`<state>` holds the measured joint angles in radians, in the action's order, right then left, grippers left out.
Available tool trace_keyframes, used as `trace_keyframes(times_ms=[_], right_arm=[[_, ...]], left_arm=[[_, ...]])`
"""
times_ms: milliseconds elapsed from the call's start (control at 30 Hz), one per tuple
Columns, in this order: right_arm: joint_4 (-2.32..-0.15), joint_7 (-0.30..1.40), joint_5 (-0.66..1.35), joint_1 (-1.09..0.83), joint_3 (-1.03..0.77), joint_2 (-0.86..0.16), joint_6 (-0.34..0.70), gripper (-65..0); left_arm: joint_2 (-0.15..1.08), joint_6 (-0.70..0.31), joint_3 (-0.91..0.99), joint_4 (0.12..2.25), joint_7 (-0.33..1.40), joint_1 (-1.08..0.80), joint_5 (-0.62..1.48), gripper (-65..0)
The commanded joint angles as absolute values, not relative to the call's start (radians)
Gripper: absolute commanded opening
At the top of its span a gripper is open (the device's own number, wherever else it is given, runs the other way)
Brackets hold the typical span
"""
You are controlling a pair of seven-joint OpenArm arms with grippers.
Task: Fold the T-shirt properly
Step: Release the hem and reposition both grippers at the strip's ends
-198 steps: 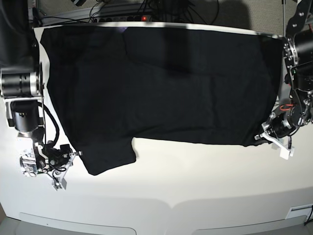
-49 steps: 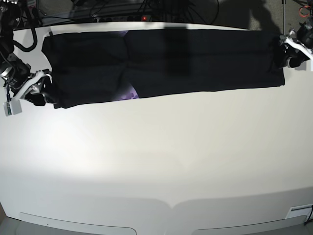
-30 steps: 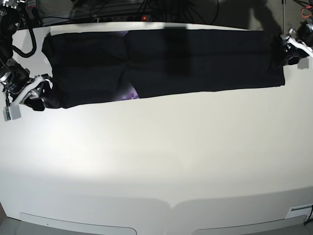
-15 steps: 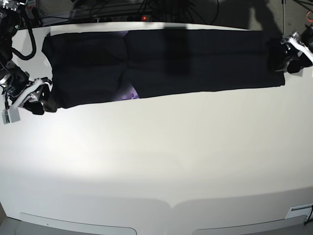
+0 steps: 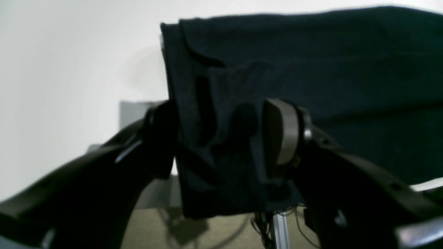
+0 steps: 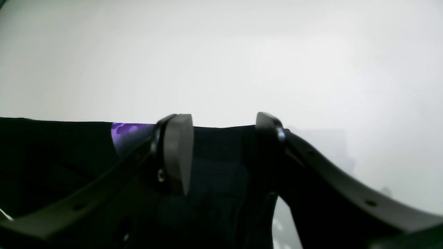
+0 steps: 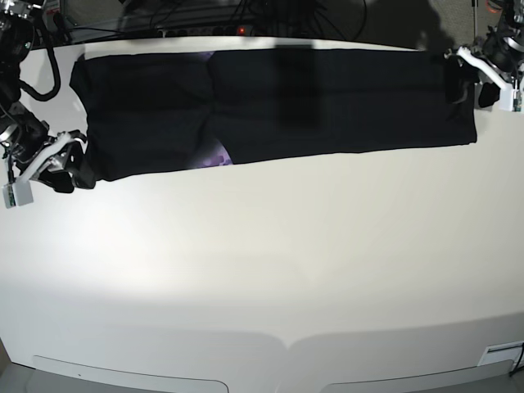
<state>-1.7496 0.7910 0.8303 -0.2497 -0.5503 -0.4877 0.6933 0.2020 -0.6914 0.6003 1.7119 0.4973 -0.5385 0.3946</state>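
Observation:
The black T-shirt [image 7: 327, 98] lies folded into a long band along the table's far edge. A bit of its purple print [image 7: 215, 155] peeks out at the front edge and shows in the right wrist view [image 6: 126, 133]. My left gripper [image 7: 467, 83] is at the shirt's right end. In the left wrist view it [image 5: 221, 135] stands open with the shirt's end [image 5: 311, 69] between its fingers. My right gripper [image 7: 72, 166] is at the shirt's front left corner. In the right wrist view it [image 6: 223, 148] is open above the black cloth [image 6: 214, 193].
The white table [image 7: 270, 270] stretches from the shirt to the near edge. Cables and a power strip [image 7: 205, 29] lie behind the far edge. The shirt's right end hangs at the table's edge, with floor [image 5: 207, 231] below it.
Over the longer span the spread shirt was folded into a band. In the last half second my left gripper shifted back and left at the shirt's right end. The right gripper barely moved.

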Motion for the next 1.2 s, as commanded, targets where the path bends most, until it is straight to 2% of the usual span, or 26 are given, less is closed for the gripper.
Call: trace_keyframes(times_ms=[0,367,533,667,833,1000,1167], right_arm=[[-1.767,0.771,0.849,-0.241,-0.561,-0.507,0.698,-35.0],[-1.767,0.771,0.849,-0.241,-0.561,-0.507,0.698,-35.0],[-1.767,0.771,0.849,-0.241,-0.561,-0.507,0.698,-35.0],[-1.767,0.771,0.849,-0.236,-0.561,-0.507,0.698,-35.0],[-1.767,0.767,0.850,-0.229,-0.561,-0.508,0.698,-35.0],[-1.767,0.767,0.850,-0.230,-0.561,-0.507,0.698,-35.0],[-1.767,0.768,0.851,-0.230,-0.561,-0.507,0.698,-35.0]], left_arm=[[0.217,-0.698,0.607,1.724,0.469,-0.530,0.400,-28.1],[0.230,-0.698,0.607,1.449,0.477,-0.383,0.317,-28.1],[0.281,-0.698,0.607,1.419,0.533,-0.375,0.382,-28.6],[0.297,-0.698,0.607,1.419,0.625,-0.377,0.537,-35.3],[0.297,-0.698,0.607,1.419,0.656,-0.377,0.612,-45.9],[0.297,-0.698,0.607,1.419,0.712,-0.377,0.725,-65.0],[0.303,-0.698,0.607,1.419,0.661,-0.377,0.734,-65.0]])
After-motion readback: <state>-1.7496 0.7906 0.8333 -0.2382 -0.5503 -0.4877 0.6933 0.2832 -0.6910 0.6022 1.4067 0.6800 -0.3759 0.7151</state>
